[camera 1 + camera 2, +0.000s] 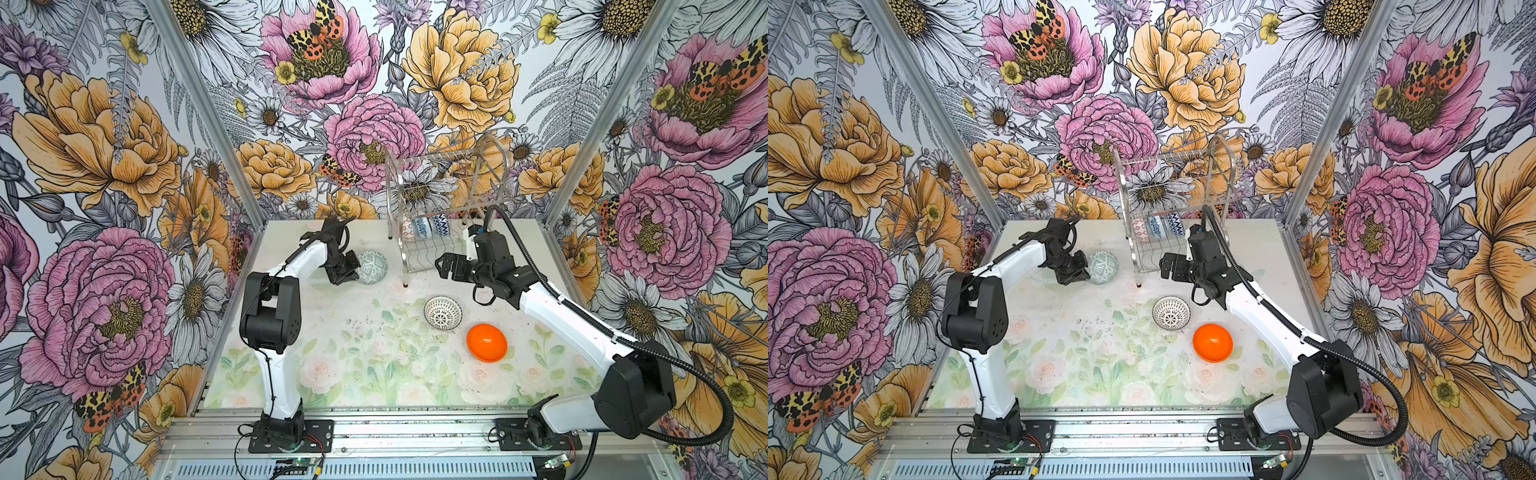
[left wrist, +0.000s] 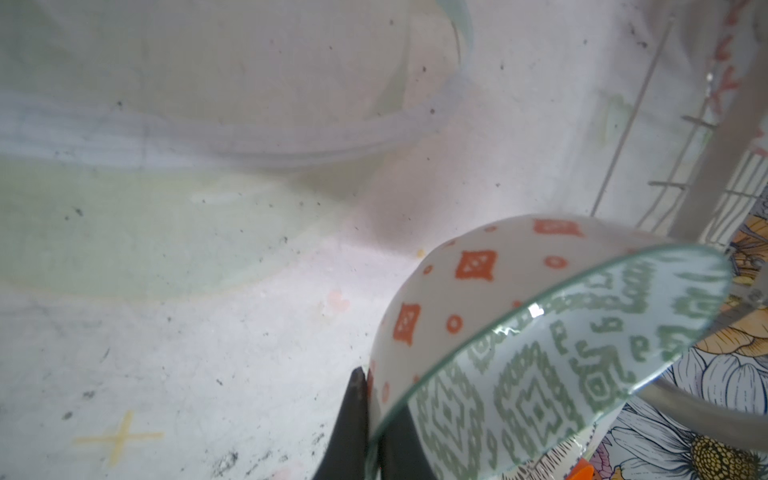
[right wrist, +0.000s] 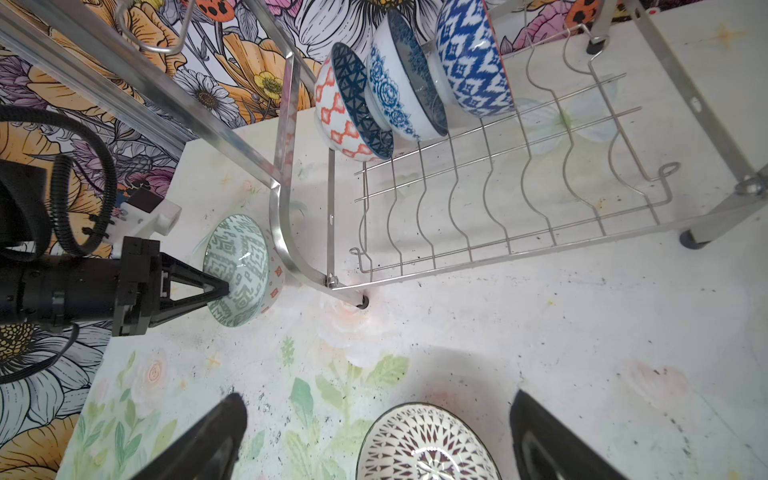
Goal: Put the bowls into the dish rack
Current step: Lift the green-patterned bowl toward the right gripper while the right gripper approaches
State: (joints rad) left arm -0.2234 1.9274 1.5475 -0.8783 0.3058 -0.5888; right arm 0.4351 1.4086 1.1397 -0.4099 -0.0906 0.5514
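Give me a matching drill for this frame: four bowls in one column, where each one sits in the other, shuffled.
1 grey-green bowl
2 lattice bowl
3 orange bowl
4 blue zigzag bowl

A on edge in the dish rack, lower tier
B on the table, nearest its front edge
C pinched at its rim by the left fingers
D on the table, between orange bowl and dish rack

Pairs: 1-C, 2-D, 3-B, 4-A

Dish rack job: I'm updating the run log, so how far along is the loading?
Done: the orange-white bowl, blue floral bowl and blue diamond bowl stand in the lower tier of the dish rack. In hand: the left gripper is shut on the rim of the grey-green bowl beside the rack. Left: the lattice bowl and orange bowl sit on the table; the right gripper is open.
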